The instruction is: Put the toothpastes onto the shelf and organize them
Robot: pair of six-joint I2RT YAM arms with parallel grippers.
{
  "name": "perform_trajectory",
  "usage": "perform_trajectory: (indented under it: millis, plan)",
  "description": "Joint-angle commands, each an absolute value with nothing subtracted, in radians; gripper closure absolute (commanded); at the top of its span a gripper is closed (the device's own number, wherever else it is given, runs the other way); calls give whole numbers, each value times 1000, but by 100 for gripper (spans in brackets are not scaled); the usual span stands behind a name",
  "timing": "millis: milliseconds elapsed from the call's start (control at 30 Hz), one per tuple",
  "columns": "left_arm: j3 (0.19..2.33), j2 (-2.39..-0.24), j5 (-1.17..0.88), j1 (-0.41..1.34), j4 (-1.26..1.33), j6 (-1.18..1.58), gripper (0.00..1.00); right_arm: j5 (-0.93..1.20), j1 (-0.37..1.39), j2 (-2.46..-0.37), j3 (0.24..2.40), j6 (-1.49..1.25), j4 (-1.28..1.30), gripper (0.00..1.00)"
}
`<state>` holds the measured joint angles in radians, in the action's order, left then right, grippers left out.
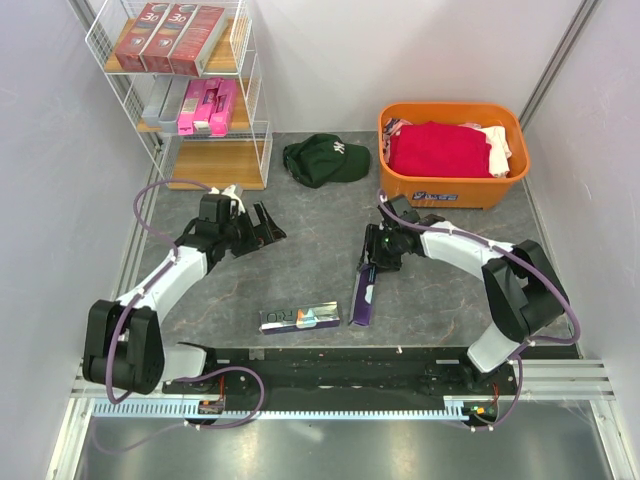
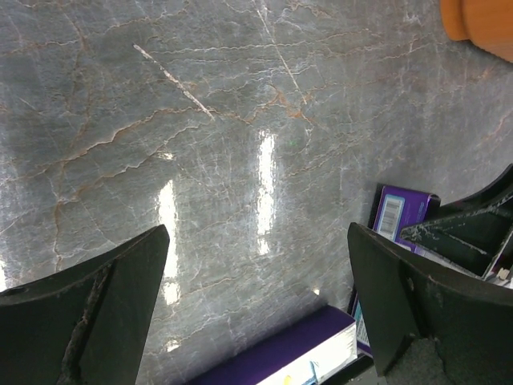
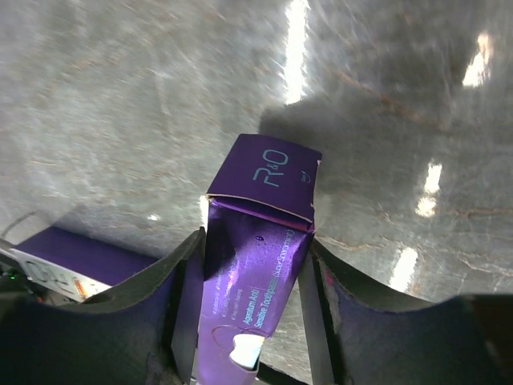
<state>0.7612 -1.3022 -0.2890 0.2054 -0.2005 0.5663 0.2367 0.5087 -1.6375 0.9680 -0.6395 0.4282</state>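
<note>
Right gripper [image 3: 255, 241]: fingers [image 3: 180, 297] clamped on a purple box [image 3: 264, 172], gripped across its narrow width near one end. The box is long, glossy metallic purple card. The end flap reads "R&O"; the side print looks like "Sensitive Toothpaste", rest too small. Can't tell if its far end touches the counter [image 1: 300, 270]. Left gripper [image 2: 258, 233]: fingers spread wide, holding nothing, low over bare counter. Holographic box [image 1: 300, 320] lies flat near the front edge, just beside the purple box, with large "R O" lettering. Shelf [image 1: 255, 60] stands at the far left corner: dark red boxes [image 1: 168, 38] side by side on the top board, marked "3D" in white; silver-grey boxes [image 1: 163, 100] and hot pink boxes [image 1: 207, 107] on the middle board, print unreadable.
</note>
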Motion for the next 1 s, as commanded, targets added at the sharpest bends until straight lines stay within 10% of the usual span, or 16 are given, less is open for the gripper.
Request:
perform_trajectory:
  millis: [0, 600, 967]
  plan:
    - [807, -1258, -319, 210, -210, 546, 0, 239, 512, -1637, 1064, -617, 419, 69]
    - [919, -1216, -581, 209, -74, 696, 0, 147, 497, -1508, 1324, -735, 250, 87]
    - [842, -1288, -818, 204, 504, 1084, 0, -52, 485, -1250, 1235, -815, -167, 87]
